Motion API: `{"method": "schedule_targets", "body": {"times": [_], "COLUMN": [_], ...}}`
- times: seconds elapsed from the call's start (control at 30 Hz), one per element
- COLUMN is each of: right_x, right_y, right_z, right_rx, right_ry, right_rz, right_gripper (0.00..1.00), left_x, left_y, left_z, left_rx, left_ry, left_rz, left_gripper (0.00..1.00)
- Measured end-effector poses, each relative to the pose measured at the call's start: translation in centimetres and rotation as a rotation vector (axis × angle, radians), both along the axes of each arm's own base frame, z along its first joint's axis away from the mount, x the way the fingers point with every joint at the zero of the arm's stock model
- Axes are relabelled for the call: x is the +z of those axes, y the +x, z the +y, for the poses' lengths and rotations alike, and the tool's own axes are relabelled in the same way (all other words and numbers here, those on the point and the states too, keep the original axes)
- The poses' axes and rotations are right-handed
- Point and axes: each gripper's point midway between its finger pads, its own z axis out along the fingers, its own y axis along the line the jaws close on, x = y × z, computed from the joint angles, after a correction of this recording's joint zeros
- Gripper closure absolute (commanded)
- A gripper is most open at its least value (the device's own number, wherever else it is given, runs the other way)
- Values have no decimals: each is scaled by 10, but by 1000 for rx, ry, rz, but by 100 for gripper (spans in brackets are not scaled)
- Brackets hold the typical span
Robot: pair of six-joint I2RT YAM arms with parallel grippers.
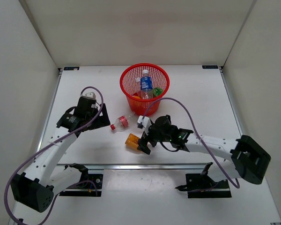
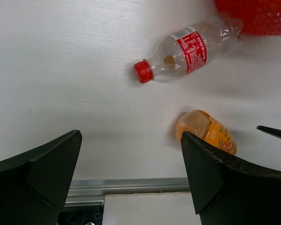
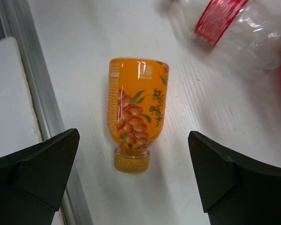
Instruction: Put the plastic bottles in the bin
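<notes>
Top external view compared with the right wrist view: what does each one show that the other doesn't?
Only the top external view shows the whole left arm and right arm, and the bottles inside the red bin, such as the blue-label bottle. Only the right wrist view shows the berry print on the orange bottle, between open jaws. Both show that orange bottle and the red-label bottle lying on the table.

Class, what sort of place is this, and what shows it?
Likely a robotics lab test cell: a white table boxed in by white panels, two robot arms bolted at its edge, and a red bin holding bottles.
</notes>
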Motion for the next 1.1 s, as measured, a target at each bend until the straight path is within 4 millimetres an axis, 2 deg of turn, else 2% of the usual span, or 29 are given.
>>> {"method": "schedule_targets", "body": {"times": [0.17, 0.23, 0.27, 0.3, 0.43, 0.53, 0.57, 0.7, 0.8, 0.97, 1.03, 1.1], "right_x": [-36, -46, -49, -53, -59, -59, -59, -52, -24, 67, 107, 146], "right_y": [5, 11, 13, 16, 18, 16, 15, 13, 13, 21, 35, 61], "right_z": [14, 21, 25, 28, 41, 46, 46, 36, 25, 10, 5, -1], "right_rx": [42, 56, 66, 72, 93, 102, 101, 87, 63, -2, -46, -109], "right_ry": [-98, -126, -138, -149, -170, -181, -185, -202, -163, 22, 86, 135], "right_rz": [28, 24, 19, 13, -23, -55, -57, -52, -82, -199, -244, -284], "right_gripper": [5, 16, 30, 37, 49, 72, 84, 97, 100, 96, 94, 94], "left_x": [8, 7, 6, 5, -2, -10, -12, -16, -17, -23, -29, -35], "left_y": [9, 11, 12, 14, 26, 39, 44, 63, 74, 85, 87, 89], "left_z": [11, 12, 13, 14, 21, 22, 20, 11, 6, -3, -11, -19], "left_rx": [17, 14, 17, 21, 61, 69, 62, 33, 14, -32, -69, -103], "left_ry": [20, 27, 31, 34, 35, 45, 46, 36, 18, -7, -22, -39], "left_rz": [-29, -25, -23, -19, -6, 20, 29, 37, 30, 31, 44, 60], "left_gripper": [2, 1, 2, 1, 1, 2, 1, 1, 1, 1, 1, 1]}}
